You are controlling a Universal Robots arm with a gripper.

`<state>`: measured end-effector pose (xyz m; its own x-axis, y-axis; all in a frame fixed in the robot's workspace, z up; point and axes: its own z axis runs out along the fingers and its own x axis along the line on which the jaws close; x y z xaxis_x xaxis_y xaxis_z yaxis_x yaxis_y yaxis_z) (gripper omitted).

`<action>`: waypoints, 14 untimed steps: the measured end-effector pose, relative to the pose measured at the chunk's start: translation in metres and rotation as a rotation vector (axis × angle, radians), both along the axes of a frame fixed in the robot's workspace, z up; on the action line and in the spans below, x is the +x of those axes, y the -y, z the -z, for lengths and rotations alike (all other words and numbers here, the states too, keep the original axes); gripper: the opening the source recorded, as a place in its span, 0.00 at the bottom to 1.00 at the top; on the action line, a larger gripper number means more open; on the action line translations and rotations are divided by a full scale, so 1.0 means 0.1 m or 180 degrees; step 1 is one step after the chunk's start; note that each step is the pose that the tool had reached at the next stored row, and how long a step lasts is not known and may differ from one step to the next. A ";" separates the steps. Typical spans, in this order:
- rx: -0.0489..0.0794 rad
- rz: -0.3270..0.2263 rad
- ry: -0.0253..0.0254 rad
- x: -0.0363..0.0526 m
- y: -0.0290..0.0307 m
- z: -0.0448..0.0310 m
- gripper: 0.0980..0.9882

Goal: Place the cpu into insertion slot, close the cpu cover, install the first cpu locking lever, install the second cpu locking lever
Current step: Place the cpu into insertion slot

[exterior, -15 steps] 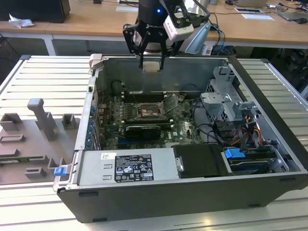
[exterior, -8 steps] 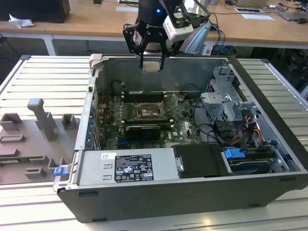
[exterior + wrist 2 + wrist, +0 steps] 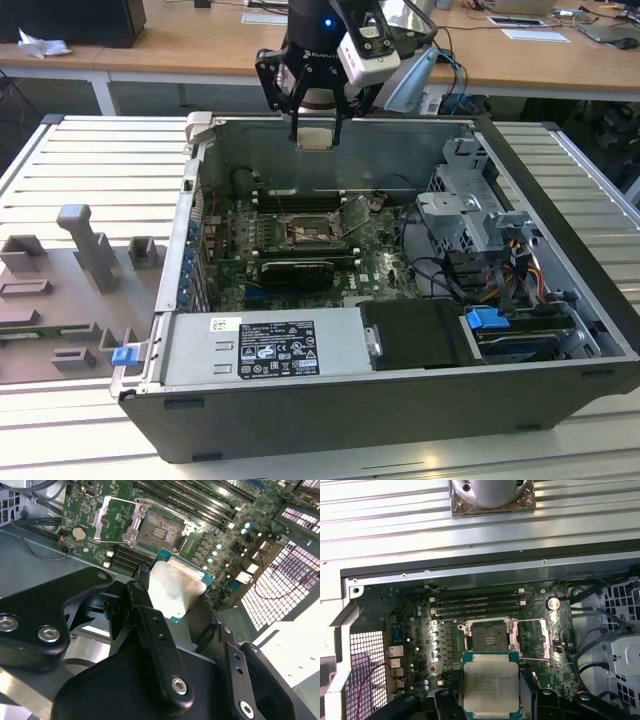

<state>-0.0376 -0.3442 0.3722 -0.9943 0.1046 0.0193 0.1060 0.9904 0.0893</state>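
Saw the small flat square cpu (image 3: 490, 686), pale silvery-grey metal on top with a green edge, pinched by two opposite sides in the black-fingered end effector (image 3: 316, 132), the fingers still mostly open around the chip. Hung level, metal face up, high over the open case and touching nothing but those fingers. Lay well apart from the insertion slot (image 3: 489, 634), a square black-rimmed socket with a dark centre, bare and with nothing seated in it. Found the cpu cover (image 3: 543, 639), a thin silvery square metal frame with a large window, tipped up and open just beside the socket, so the way down looked free. Found around the socket a green circuit board (image 3: 415, 645), with long narrow black memory slots (image 3: 477, 606) on one side and, in the exterior view, a long black graphics card (image 3: 295, 272) on the other. Sat all of it inside a dark grey metal computer case (image 3: 400, 415) lying on its side on a ribbed light-grey metal desk (image 3: 90, 180). Judged the work to be at its first step, chip in grasp and carried: seating not yet done, cover not yet closed, both lever steps left.
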 end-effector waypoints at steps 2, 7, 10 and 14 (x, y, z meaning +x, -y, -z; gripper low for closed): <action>0.0000 0.0006 0.0000 0.000 0.000 0.000 0.49; 0.0000 0.0033 0.0000 0.000 0.000 0.000 0.49; 0.0000 0.0062 0.0000 0.000 0.000 0.000 0.49; 0.0000 0.0093 0.0000 0.000 0.000 0.000 0.49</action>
